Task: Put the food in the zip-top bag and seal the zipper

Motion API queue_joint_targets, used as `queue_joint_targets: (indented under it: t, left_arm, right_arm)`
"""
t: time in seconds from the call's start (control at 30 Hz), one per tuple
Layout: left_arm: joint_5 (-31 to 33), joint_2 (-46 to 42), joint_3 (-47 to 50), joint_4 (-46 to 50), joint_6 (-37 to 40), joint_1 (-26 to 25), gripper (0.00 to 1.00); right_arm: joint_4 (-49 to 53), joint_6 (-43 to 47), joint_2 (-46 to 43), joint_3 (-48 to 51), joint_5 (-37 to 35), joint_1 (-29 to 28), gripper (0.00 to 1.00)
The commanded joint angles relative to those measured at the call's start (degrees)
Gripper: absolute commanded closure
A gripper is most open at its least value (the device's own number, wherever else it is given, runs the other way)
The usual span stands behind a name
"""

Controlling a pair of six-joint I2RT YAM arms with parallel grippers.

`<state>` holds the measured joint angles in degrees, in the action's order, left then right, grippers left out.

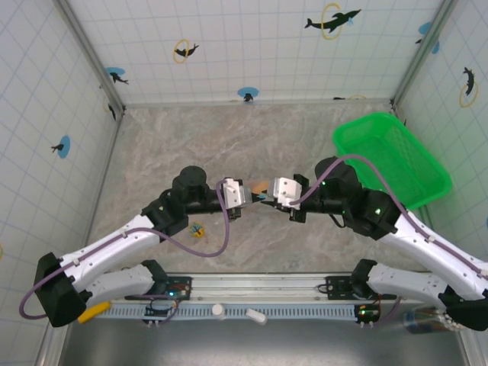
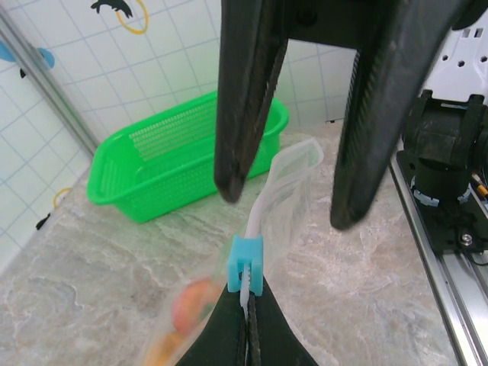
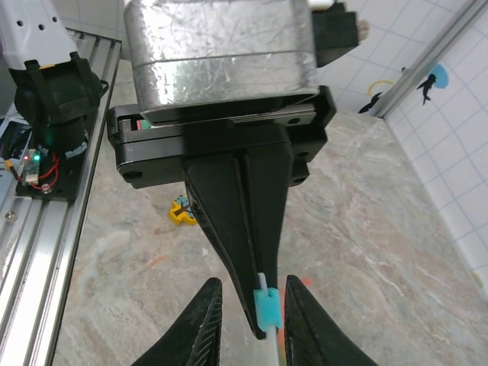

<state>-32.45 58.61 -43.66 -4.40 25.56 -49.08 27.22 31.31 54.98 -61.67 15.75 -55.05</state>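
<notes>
Food [image 2: 194, 309] is held in zip-top bag [image 2: 293, 194]; zipper [image 2: 256, 217] clamped by left gripper [image 2: 245, 305], tab [image 2: 245, 263] between spread right gripper [image 2: 286, 204] fingers; sealing judged outstanding.

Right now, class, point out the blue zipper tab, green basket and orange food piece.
blue zipper tab [image 2: 245, 265], left wrist view, front face.
green basket [image 2: 183, 183], left wrist view, outer wall.
orange food piece [image 2: 194, 305], left wrist view, its blurred middle.

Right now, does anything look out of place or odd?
Only a small yellow-and-blue trinket lying loose on the table, apart from the bag that the left end effector pinches at its zipper edge. Nothing looks spilled or damaged.
</notes>
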Motion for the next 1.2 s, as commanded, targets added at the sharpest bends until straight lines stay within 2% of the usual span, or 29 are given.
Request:
queue_joint_targets:
  t: [0.0, 0.4, 0.57, 0.63, 0.77, 1.17]
  left_arm:
    - [-0.7, -0.8, -0.4, -1.0, 1.6, -0.3, 1.00]
    - [-2.2, -2.0, 0.3, -1.2, 2.2, -0.3, 1.00]
    - [-2.4, -2.2, 0.6, -1.2, 2.3, -0.3, 1.00]
    - [-2.3, -2.2, 0.7, -1.2, 2.4, -0.3, 1.00]
    - [-2.3, -2.3, 0.8, -1.2, 2.4, -0.3, 1.00]
    - [-1.5, -4.1, 1.9, -2.2, 2.3, -0.3, 1.00]
  right_arm:
    - [-2.0, -0.5, 0.6, -0.7, 0.1, -0.6, 0.72]
    - [-1.5, 1.4, 2.9, -0.4, -2.7, -0.2, 0.72]
    - [-1.6, 1.2, 2.5, -0.1, -2.3, 0.2, 0.80]
    - [-1.6, 1.0, 2.4, -0.2, -2.0, 0.3, 0.81]
    - [-0.8, 0.9, 2.4, -0.5, -1.3, 0.5, 0.93]
    - [-0.7, 0.8, 0.7, 1.6, -2.6, 2.6, 0.95]
